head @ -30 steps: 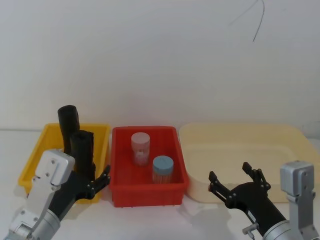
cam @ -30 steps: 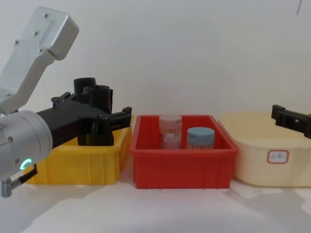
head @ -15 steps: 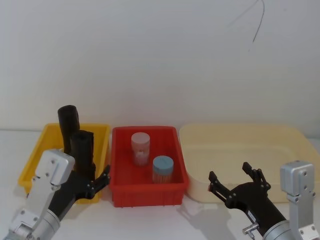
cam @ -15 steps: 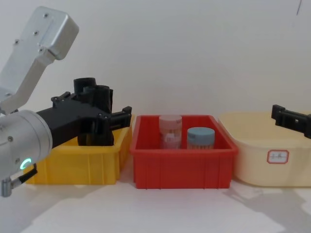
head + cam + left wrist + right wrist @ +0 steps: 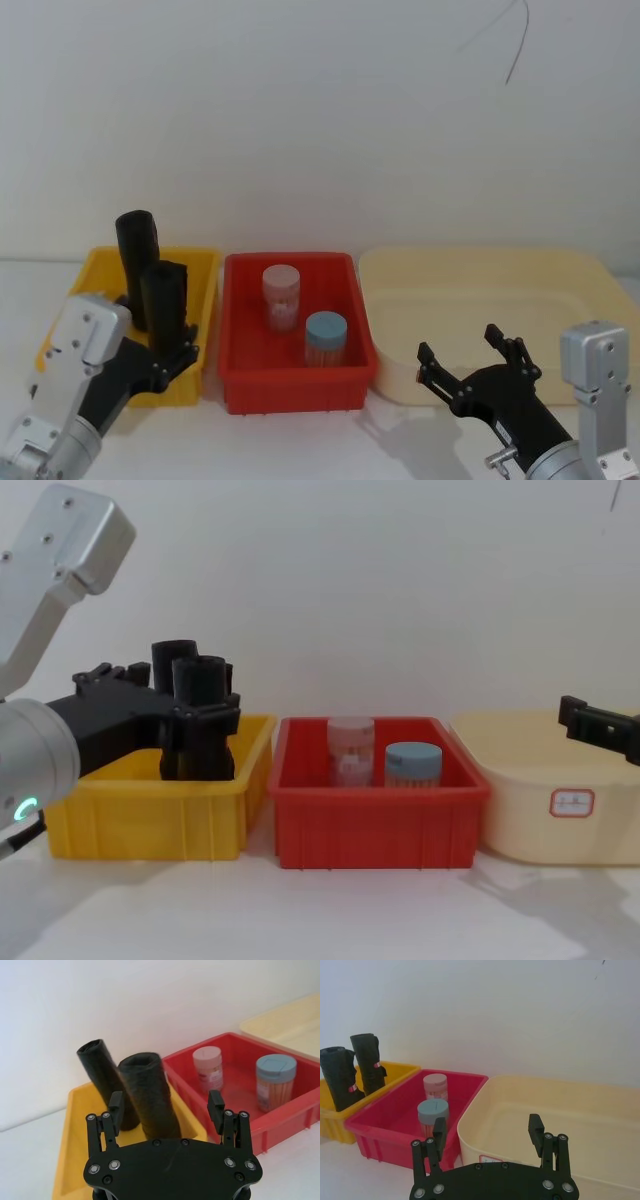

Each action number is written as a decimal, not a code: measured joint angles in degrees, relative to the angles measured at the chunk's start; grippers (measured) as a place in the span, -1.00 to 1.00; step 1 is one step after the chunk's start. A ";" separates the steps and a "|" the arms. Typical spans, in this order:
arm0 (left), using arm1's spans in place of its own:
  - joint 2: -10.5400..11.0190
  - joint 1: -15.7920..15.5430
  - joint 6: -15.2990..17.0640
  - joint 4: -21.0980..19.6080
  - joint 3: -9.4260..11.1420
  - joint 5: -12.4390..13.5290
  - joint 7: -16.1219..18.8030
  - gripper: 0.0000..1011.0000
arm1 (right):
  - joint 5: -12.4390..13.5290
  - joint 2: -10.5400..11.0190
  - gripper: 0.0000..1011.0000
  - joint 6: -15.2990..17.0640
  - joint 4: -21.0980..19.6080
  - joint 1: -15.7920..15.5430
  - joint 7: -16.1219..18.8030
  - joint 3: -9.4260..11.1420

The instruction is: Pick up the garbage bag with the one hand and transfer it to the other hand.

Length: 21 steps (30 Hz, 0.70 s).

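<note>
1. My left gripper [image 5: 165,1097] is spread wide and holds nothing. Its two fingers flank the garbage bag [image 5: 165,295], with a gap showing on each side.
2. The garbage bag stands almost upright in the yellow bin [image 5: 150,815], just left of the red bin [image 5: 375,825], and rises above the bin walls.
3. A second black roll [image 5: 136,255] leans behind it in the same yellow bin.
4. My right gripper [image 5: 487,1121] is also spread open and empty. It hangs right of the red bin, at the near side of the cream tub [image 5: 520,800].
5. Inside the red bin stand a pink-lidded jar [image 5: 350,748] toward the back and a blue-lidded jar [image 5: 413,765] nearer the front.
</note>
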 joint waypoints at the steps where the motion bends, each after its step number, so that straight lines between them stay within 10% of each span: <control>1: -0.02 0.00 0.27 0.00 -0.11 0.00 0.10 0.98 | 0.00 0.00 0.98 0.00 0.00 0.00 0.00 0.00; 21: -3.30 -4.63 3.89 6.59 -1.70 -1.75 -1.41 0.98 | 0.00 0.00 0.98 0.00 0.00 0.00 0.00 0.00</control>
